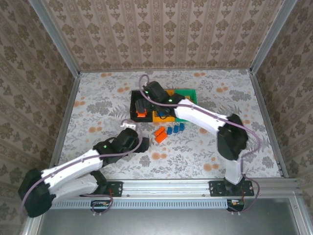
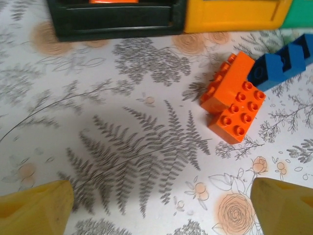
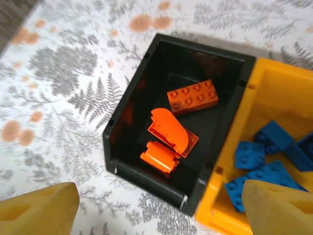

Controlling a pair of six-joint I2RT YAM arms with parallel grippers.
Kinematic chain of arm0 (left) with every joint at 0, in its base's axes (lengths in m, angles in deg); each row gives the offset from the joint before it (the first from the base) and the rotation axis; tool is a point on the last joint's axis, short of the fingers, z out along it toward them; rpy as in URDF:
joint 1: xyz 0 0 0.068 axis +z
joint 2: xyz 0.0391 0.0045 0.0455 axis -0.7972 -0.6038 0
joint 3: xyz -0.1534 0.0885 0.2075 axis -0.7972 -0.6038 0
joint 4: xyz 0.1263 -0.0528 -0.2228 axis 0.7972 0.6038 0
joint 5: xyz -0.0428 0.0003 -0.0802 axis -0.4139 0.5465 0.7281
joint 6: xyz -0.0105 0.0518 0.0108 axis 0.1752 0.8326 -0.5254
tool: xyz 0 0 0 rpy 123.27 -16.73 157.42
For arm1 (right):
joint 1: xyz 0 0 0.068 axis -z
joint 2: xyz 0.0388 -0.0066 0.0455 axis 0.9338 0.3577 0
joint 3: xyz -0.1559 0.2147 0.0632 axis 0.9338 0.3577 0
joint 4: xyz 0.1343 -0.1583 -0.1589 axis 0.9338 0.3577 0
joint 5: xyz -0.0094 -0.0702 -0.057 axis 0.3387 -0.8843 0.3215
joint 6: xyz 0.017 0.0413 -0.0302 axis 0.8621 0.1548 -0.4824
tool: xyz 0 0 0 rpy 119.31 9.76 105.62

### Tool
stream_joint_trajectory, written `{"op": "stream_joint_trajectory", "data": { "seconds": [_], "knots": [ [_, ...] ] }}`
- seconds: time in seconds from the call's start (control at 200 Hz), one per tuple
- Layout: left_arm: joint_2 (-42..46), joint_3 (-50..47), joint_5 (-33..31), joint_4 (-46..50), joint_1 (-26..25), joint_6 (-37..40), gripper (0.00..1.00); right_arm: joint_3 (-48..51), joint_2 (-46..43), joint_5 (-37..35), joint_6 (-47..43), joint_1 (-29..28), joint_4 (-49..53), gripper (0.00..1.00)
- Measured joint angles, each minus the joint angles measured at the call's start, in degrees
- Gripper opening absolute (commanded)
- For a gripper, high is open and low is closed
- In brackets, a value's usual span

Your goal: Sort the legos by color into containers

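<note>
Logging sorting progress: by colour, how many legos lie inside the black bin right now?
Red-orange legos in the black bin: 3
Other colours: 0
Total: 3

Patterned papered walls (image 1: pixel 161 34) enclose a floral-clothed table (image 1: pixel 98 98).

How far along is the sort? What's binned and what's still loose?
Done: three red-orange bricks lie in the black bin, several blue bricks in the yellow-orange bin. In hand: nothing; the right gripper hangs open over the black bin, the left gripper open above the table near the stragglers. Left: loose red-orange bricks and loose blue bricks in front of the bins. The green bin's contents are hidden.
</note>
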Motion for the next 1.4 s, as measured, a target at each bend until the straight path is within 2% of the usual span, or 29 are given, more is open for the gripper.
{"op": "stream_joint_trajectory", "data": {
  "seconds": [0.205,0.345,0.475,0.775,1.025,1.4],
  "knots": [
    [-18.1,11.4,4.1,-3.9,0.4,7.5,0.77,20.7,-19.6,-1.2,1.4,0.7,-5.5,0.89],
    [-25.6,16.3,4.6,-5.0,0.8,12.4,0.72,31.9,-29.4,-2.0,2.9,2.4,-6.3,0.88],
    [-31.0,20.8,4.0,-5.0,1.2,16.5,0.67,38.3,-36.9,-2.3,4.5,4.1,-6.3,0.89],
    [-39.3,26.3,1.8,-4.2,1.2,21.2,0.6,41.6,-45.5,-3.5,5.8,5.7,-6.1,0.89],
    [-44.3,27.8,1.4,-4.1,1.0,22.6,0.48,42.5,-49.8,-4.7,5.8,6.8,-5.0,0.89],
    [-44.1,27.5,2.4,-4.2,0.1,22.7,0.2,43.8,-51.4,-4.9,6.0,7.1,-5.0,0.89]
  ]
}}
